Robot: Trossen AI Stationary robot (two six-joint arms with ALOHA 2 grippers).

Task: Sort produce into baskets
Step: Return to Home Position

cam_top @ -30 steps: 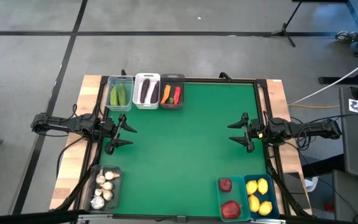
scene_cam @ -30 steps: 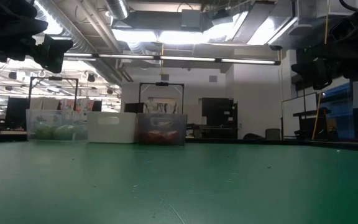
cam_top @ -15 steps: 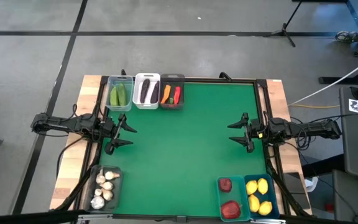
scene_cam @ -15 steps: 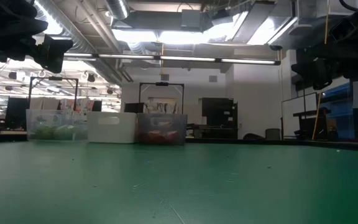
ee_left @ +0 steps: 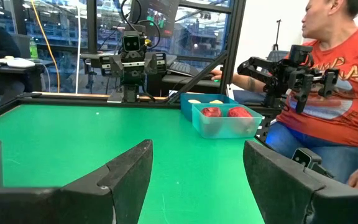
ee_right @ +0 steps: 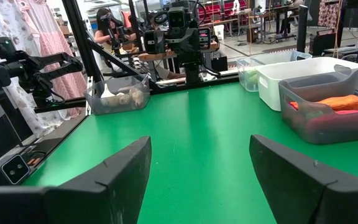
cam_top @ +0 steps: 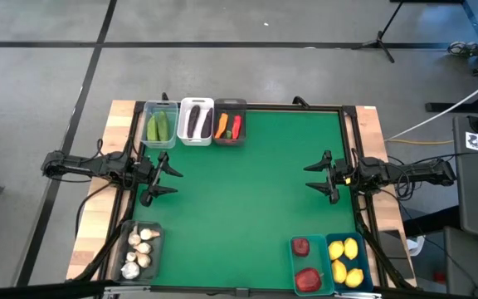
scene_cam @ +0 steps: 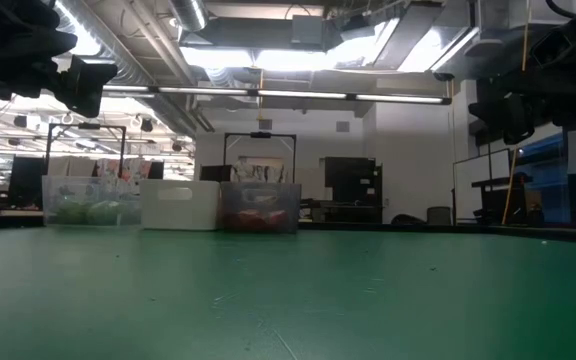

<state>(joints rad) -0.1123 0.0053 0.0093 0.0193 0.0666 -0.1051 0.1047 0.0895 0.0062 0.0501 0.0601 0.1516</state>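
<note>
High view: holding left hand [cam_top: 175,182] and right hand [cam_top: 309,176] spread apart, empty, at opposite counter [cam_top: 247,199] edges, likely homing, leaving produce [cam_top: 344,259] binned.

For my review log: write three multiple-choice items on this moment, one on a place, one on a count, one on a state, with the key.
1. In the high view, where does the dark translucent plastic bin of white garlic bulbs stand?
A. at the lower left corner of the table
B. in the row along the top edge
C. right beside the lemons

2. How many red round toy fruits lie in the teal-blue plastic bin?
A. one
B. two
C. five

3. What state are the left tool and the right tool in?
A. both open and empty
B. left shut on a cucumber
C. right shut on a carrot

Key:
1 A: it sits alone at that corner.
2 B: two show in the high and left wrist views.
3 A: each wrist view shows a wide gap with nothing in it.
</note>
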